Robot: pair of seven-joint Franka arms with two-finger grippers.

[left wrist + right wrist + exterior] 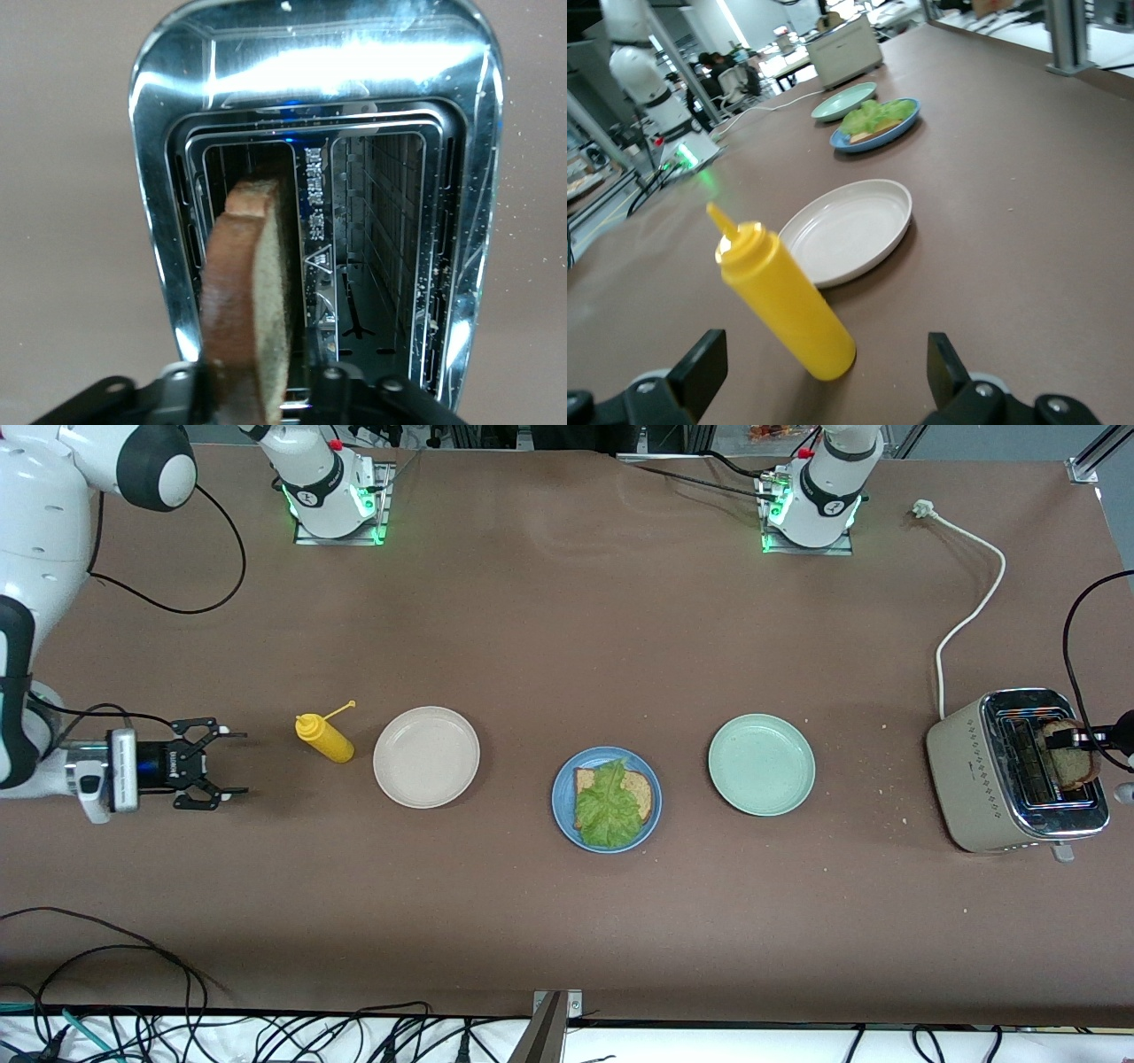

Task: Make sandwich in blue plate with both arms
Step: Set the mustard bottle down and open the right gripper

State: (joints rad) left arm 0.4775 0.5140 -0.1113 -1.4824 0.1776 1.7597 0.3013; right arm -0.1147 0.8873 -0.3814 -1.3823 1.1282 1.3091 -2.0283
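A brown paper-covered table (pixel 567 646) carries everything, with the two arm bases along its top edge in the front view. At its middle sits the round matte sky-blue plate (pixel 607 799), holding one brown wholegrain bread slice (pixel 642 790) with a crinkled green lettuce leaf (pixel 608 808) laid over it, so the sandwich lacks its top slice. A pale mint-green plate (pixel 761 764) lies beside it toward the left arm's end, a cream-white plate (pixel 426 756) toward the right arm's end, and a yellow squeeze bottle (pixel 324 737) stands just beside that.

The second brown bread slice (pixel 248 292) stands on edge in a slot of the beige and chrome toaster (pixel 979 779) at the left arm's end of the table. The left gripper (pixel 1085 737) is over that slot, its fingers set on either side of the slice's top; whether they grip it firmly I cannot tell. The plate lies well apart from the toaster, toward the table's middle, so this arm is by far the better placed for the carry.

The right gripper (pixel 208 764) is moving above the table, short of the yellow bottle, fingers spread wide and empty.
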